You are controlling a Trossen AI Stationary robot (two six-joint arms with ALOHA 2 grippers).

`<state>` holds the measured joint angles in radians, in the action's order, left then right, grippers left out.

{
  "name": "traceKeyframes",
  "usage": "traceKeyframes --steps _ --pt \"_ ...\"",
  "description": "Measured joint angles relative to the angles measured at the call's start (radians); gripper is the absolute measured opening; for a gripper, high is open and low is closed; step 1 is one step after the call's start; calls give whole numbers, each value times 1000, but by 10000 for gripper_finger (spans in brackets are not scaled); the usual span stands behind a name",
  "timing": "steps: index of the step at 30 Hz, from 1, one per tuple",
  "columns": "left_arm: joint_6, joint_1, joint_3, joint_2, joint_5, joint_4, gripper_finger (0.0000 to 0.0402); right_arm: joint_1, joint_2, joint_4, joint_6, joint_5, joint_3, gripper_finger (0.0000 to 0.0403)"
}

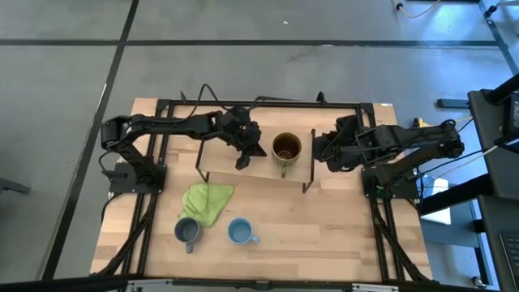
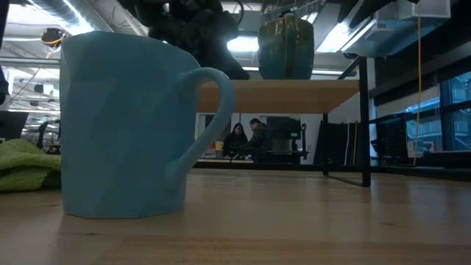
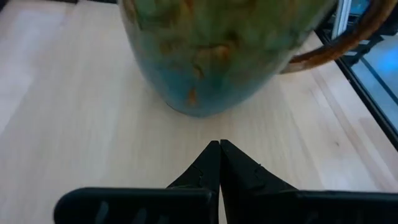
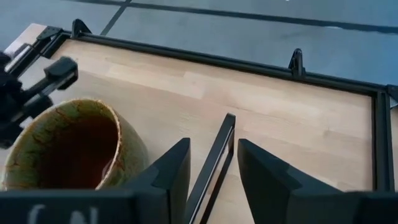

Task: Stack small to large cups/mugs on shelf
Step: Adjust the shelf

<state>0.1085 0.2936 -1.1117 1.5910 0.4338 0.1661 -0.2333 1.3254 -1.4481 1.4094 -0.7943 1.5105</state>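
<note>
The olive-brown mug stands upright on the light-wood shelf, near its right end; it also shows in the low view. My left gripper is shut and empty just above the shelf board, its tips a short way from the mug's wall. My right gripper is open at the shelf's right end, its fingers in the air well above the black end rod. The grey-blue mug and the light-blue mug stand on the table near its front edge.
A lime-green cloth lies crumpled on the table between the shelf and the grey-blue mug. The table's black frame runs along the far edge. People sit in the room far behind the table.
</note>
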Motion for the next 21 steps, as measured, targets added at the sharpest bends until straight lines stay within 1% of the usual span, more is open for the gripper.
traceKeyframes --steps 4,11,21 --pt "7 1 -11 3 8 -3 0 0 0 1 0 11 0 135" --pt "-3 1 -11 50 29 -41 0 0 0 6 0 11 0 135" --pt "-3 7 -11 53 29 -95 0 0 0 7 0 11 0 135"
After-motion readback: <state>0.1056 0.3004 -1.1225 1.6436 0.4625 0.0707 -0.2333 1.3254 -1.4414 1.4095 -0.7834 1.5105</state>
